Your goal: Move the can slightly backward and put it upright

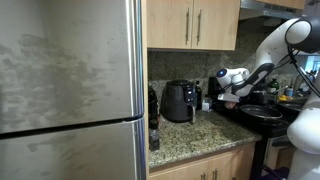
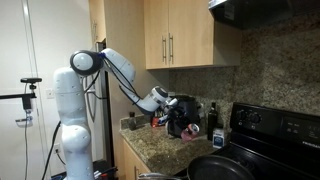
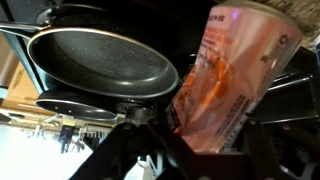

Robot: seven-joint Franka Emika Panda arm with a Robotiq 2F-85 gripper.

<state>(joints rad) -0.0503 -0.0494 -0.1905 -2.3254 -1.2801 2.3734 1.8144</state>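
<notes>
1. Wrist view, lower edge: your fingers (image 3: 120, 152) come in from the bottom and pinch the can (image 3: 235, 70). It is a pinkish-red cylinder that fills the right half of the frame and leans toward the upper right.
2. Wrist view, upper left: a dark frying pan (image 3: 100, 62) lies beyond the can.
3. Exterior view, centre: the arm (image 2: 125, 75) reaches from the left of the frame. You hold the can (image 2: 157, 119) just right of the black air fryer (image 2: 183, 115), over the granite desk (image 2: 150, 148). The can does not touch the desk.
4. Same view, lower right: a small white-and-blue upright item (image 2: 220, 135) stands right of the air fryer, near the stove (image 2: 270, 130).
5. Exterior view with the steel fridge (image 1: 70, 90) filling the left: the air fryer sits at centre, and your fingers hang just right of it. The can is too small there to make out.
</notes>
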